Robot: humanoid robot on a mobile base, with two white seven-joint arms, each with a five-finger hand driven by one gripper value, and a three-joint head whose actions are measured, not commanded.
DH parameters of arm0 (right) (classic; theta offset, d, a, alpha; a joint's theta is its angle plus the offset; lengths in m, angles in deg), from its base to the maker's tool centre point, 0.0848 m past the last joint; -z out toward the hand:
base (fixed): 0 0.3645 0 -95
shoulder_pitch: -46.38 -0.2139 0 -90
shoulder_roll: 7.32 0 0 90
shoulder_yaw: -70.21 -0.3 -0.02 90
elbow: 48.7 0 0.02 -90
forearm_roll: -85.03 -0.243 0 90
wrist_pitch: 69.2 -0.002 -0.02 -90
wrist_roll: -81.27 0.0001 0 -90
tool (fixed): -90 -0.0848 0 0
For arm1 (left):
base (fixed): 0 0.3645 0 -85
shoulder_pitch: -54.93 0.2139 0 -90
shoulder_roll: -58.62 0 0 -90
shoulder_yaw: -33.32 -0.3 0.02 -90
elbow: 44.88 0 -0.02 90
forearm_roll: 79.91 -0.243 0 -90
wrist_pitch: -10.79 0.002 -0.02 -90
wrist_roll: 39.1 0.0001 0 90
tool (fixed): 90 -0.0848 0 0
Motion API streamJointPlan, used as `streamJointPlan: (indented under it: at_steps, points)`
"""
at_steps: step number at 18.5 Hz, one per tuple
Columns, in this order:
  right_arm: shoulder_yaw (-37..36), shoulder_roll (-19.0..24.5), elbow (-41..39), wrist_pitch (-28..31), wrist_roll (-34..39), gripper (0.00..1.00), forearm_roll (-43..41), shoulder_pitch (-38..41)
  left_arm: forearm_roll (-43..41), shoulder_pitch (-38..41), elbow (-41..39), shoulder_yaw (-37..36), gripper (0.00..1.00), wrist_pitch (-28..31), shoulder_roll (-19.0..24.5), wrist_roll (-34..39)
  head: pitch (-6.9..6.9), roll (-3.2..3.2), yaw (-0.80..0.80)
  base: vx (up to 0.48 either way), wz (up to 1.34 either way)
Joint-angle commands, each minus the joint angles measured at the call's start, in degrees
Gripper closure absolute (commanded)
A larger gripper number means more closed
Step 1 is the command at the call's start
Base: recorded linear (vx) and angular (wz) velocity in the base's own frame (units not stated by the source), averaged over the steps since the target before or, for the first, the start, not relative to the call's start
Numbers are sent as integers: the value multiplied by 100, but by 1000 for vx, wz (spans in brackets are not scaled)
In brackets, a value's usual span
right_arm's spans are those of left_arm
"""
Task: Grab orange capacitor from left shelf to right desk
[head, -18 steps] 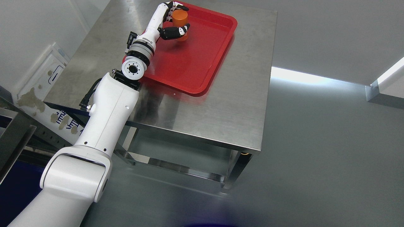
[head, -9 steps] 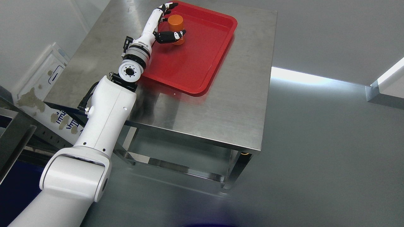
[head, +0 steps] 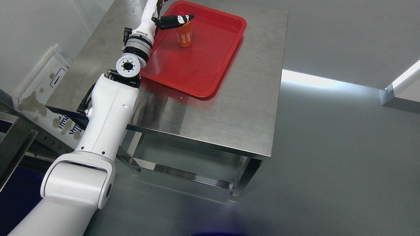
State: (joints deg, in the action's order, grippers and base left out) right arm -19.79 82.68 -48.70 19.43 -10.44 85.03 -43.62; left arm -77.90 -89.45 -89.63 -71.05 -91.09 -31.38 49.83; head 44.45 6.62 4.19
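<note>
Whereas a second earlier the left hand [head: 164, 14] had gripped it, the orange capacitor [head: 184, 34] now stood upright, released, in the far left of the red tray [head: 210, 65] on the table [head: 242, 114], fingers [head: 178, 19] spread, so placement looked done.

A: How many trays sit on the steel table [head: 236, 108]?

B: One red tray [head: 203, 68], lying on the table's far middle part.

A: And capacitors?

B: One orange capacitor [head: 184, 35], standing upright inside the tray near its far left corner. White print runs down its side.

A: How many tables?

B: One, with the tray on top of it.

A: Robot arms in view?

B: One, the left arm [head: 108, 121], reaching up along the tray's left side. One left hand [head: 165, 18] shows at the tray's far edge, partly cut off by the picture's top; only one black finger [head: 175, 20] can be counted clearly, just over the capacitor.
</note>
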Motion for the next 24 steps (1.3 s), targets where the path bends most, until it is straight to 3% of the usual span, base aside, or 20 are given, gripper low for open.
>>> streamJointPlan:
  at_steps: [1,5,13,20,24]
  points:
    - [-70,-100,-100,-4,4,0,26,114,1309,-3,-825,872,0,351,100,1,0,0,0,0,0]
    - [-70,-100,-100,-4,4,0,26,114,1355,382,-834,1550,0,564,100,-8,0,0,0,0,0]
    - [-70,-100,-100,-4,4,0,26,114,1355,990,-869,1647,0,538,100,-210,0,0,0,0,0]
    - [-70,-100,-100,-4,4,0,26,114,1337,1762,-1923,1639,0,582,100,-394,0,0,0,0,0]
    - [-70,-100,-100,-4,4,0,26,114,1337,1747,-2117,1840,0,564,166,-403,0,0,0,0,0]
